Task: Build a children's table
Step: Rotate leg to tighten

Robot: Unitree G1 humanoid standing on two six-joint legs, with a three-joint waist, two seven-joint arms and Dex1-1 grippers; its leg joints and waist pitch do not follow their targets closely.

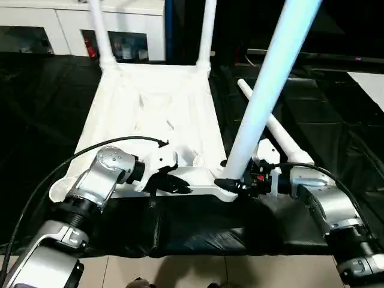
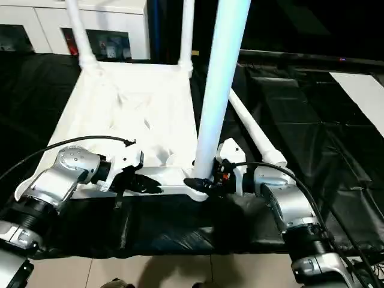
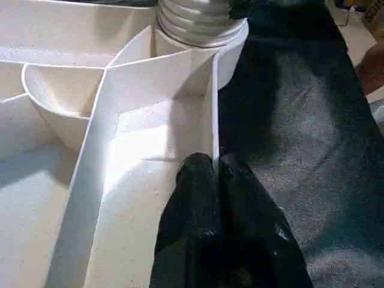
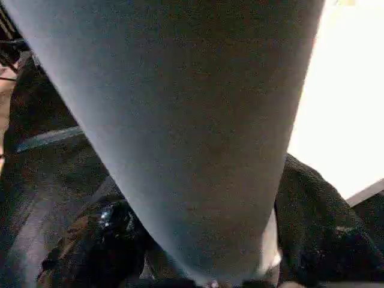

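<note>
— Black sheeting point(image 1: 48, 108) covers the whole work surface, and beyond it we see white cabinets point(image 1: 72, 24) along the back wall. What do we count on it?

— One children's table point(image 1: 150, 114), lying upside down in the middle of the sheeting with its ribbed underside facing up. We count four legs: two point(image 1: 101, 30) point(image 1: 207, 30) stand upright in the far corner sockets, a third point(image 1: 270, 84) rises from the near right corner, and the fourth point(image 1: 279, 135) lies loose on the sheeting just beside the table's right edge.

— And how does it look?

— All white plastic. The top is a large rectangle crossed by thin ribs, with a round socket at each corner; the near left socket point(image 1: 60, 191) is open. In the left wrist view we see the ribs meeting at the near right corner, where the standing leg's ridged, threaded-looking end point(image 3: 198, 18) sits in its socket. The legs are long tapered tubes.

— Our grippers?

— We see two. Our left gripper point(image 3: 216, 171) has its black fingers clenched together on the thin rim wall at the near edge of the table. Our right gripper point(image 1: 231, 183) is clamped around the base of the near right leg, one black finger point(image 4: 105, 231) on either side of the tube, just above the socket.
</note>
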